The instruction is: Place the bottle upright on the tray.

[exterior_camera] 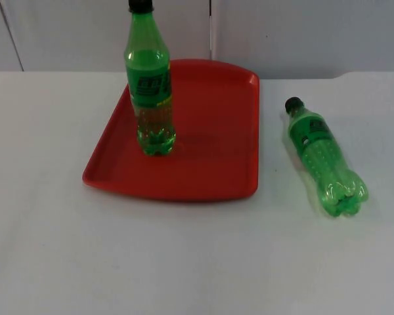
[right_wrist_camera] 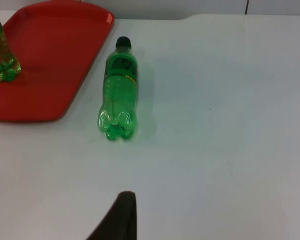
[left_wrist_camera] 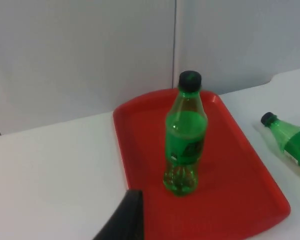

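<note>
One green bottle (exterior_camera: 152, 85) with a black cap stands upright on the left half of the red tray (exterior_camera: 213, 144). A second green bottle (exterior_camera: 323, 159) lies on its side on the white table right of the tray, with its cap toward the wall. The left gripper (left_wrist_camera: 122, 220) hangs off the tray's corner, well short of the upright bottle (left_wrist_camera: 185, 142) on the tray (left_wrist_camera: 240, 175). The right gripper (right_wrist_camera: 117, 217) hovers over bare table, a good way behind the base of the lying bottle (right_wrist_camera: 120, 90). Nothing is held by either gripper.
The grey partition wall (exterior_camera: 302, 33) closes the table just behind the tray. White table top (exterior_camera: 184, 262) stretches in front of the tray and around the lying bottle. The tray's right half (exterior_camera: 230, 111) is bare.
</note>
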`<state>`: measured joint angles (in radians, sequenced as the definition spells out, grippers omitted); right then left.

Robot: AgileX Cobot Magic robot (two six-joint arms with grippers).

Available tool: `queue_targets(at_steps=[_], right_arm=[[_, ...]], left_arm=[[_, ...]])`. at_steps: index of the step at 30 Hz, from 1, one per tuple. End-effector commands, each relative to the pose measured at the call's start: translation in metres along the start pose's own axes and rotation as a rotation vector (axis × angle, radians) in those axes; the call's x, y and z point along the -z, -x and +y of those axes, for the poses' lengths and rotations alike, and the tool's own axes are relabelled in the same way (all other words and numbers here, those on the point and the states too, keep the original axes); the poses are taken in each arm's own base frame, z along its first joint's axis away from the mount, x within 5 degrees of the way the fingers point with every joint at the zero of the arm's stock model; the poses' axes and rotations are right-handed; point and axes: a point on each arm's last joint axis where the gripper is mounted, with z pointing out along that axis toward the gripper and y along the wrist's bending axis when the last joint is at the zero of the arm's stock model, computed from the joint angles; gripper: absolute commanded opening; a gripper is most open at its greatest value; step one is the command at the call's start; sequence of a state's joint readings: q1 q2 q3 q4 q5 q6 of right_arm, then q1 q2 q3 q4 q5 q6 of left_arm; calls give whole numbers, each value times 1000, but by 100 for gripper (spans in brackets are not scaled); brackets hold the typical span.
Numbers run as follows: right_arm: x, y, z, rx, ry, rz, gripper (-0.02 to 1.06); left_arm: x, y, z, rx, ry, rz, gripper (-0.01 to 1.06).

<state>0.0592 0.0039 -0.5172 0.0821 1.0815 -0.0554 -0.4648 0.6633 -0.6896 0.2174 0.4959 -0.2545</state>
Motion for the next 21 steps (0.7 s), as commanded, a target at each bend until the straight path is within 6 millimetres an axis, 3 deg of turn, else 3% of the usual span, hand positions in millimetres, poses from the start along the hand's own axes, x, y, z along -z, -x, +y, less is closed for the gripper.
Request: queue_targets(at_steps=[1,21], right_arm=[[0,0,0,2,-6,-8,105],[0,0,0,2,-6,-8,105]], left_arm=[[7,-4,-1,6,-20,20,105],[85,-37,8,-18,-34,28,105]])
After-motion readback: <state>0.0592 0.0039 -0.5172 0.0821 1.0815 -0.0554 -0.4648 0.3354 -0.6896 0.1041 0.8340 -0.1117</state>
